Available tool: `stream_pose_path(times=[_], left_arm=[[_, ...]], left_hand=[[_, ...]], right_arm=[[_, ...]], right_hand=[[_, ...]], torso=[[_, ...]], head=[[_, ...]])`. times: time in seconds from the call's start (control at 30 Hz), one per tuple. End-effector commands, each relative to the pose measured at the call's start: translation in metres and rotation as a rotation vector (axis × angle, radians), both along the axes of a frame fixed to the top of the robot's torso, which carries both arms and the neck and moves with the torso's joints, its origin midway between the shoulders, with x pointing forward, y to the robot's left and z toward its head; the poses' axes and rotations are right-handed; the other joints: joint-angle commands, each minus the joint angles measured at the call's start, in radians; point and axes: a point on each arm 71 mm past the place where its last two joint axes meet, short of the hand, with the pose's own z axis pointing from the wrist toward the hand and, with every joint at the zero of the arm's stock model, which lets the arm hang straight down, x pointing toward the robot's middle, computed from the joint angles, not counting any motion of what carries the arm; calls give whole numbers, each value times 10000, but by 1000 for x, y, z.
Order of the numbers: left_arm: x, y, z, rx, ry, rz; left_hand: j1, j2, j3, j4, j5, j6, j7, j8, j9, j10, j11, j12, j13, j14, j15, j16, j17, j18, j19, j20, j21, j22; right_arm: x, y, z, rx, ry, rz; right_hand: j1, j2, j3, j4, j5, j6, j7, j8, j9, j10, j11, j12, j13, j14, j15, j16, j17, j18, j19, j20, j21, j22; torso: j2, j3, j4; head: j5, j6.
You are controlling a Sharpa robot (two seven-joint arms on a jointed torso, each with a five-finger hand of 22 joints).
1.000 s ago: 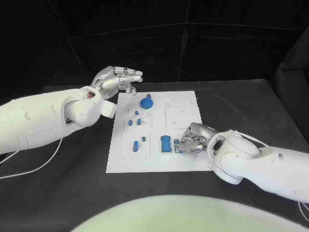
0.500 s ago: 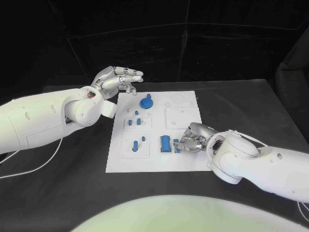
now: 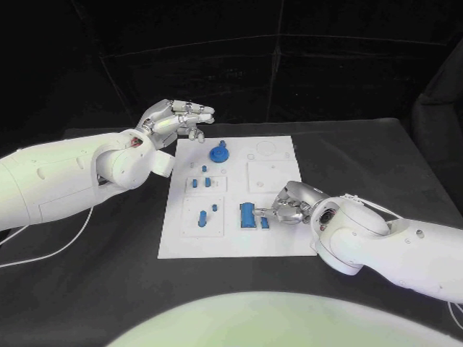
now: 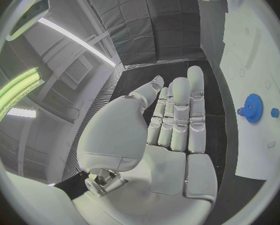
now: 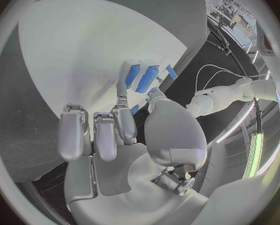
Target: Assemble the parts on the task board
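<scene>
the right hand (image 3: 290, 204) hovers over the board's (image 3: 231, 242) right edge, fingertips above a blue cylinder (image 3: 249, 214). the left hand (image 3: 175, 117), empty, fingers loosely apart, hovers off the board's far left corner.

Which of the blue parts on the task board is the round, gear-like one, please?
It is the blue gear at the far end of the task board, near the left hand. It is a toothed disc with a knob on top; the other blue parts are small pegs and bars.

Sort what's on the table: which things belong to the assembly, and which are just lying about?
Job:
task board
blue gear
two long blue parts by the right hand
small blue pieces

Lying about:
nothing
</scene>
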Motion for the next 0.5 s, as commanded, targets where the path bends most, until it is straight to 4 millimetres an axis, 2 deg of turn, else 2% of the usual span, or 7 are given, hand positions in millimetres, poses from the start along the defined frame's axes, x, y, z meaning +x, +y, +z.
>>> stream_pose_path(times=[0.03, 0.13, 0.27, 0.37, 0.5], left_arm=[[0, -2, 1, -100, -2, -121], [0, -1, 1, -98, -1, -117], [0, -1, 1, -93, -1, -104], [0, 0, 1, -88, 2, -96], [0, 0, 1, -87, 5, -96]], left_hand=[[6, 51, -62, -7, 60, 3, 54, 52, -14, -94, -8, 55, -17, -88, 11, -28, -8, 130, -3, 31, -13, -8], [6, 51, -62, -7, 60, 3, 54, 52, -14, -94, -8, 55, -17, -88, 11, -28, -8, 130, -3, 31, -13, -8], [6, 51, -62, -7, 60, 3, 54, 52, -14, -94, -8, 55, -17, -88, 11, -28, -8, 130, -3, 31, -13, -8], [6, 51, -62, -7, 60, 3, 54, 52, -14, -94, -8, 55, -17, -88, 11, -28, -8, 130, -3, 31, -13, -8], [14, 57, -62, -10, 60, 2, 52, 53, -14, -100, -9, 56, -18, -93, 11, -30, -13, 130, -4, 32, -18, -12]], right_arm=[[0, -1, 4, 174, -309, 93], [-1, -2, 4, 159, -292, 267], [-4, -4, 5, 129, -240, 559], [-5, -6, 5, 121, -224, 655], [-4, -6, 5, 94, -204, 690]], right_hand=[[574, 108, -90, -130, 207, -30, 15, -56, 68, 91, -34, -74, 286, 869, -40, 14, 1791, -175, 6, 10, 28, -13], [1443, 205, -81, -538, 571, -52, 38, -93, 142, 78, -27, -110, 287, 864, -40, -3, 1765, -171, -7, 12, 14, -27], [2293, 189, -44, -1068, 597, -99, 57, -139, 191, 43, -10, -186, 255, 853, -29, -33, 1714, -162, -35, 17, -15, -72], [2497, 213, -82, -1211, 550, -114, 74, -164, 212, 27, 4, -222, 241, 849, -14, -43, 1698, -159, -47, 29, -29, -90], [2546, 257, -93, -1242, 550, -112, 77, -171, 222, 26, 7, -225, 242, 848, -11, -46, 1693, -160, -46, 34, -27, -84]], torso=[[-11, 4, -4], [-9, 4, -8], [-9, -4, -10], [-6, -9, -22], [-3, 9, -10]], head=[[-8, 16], [5, 30], [-9, 39], [-9, 51], [-4, 59]])
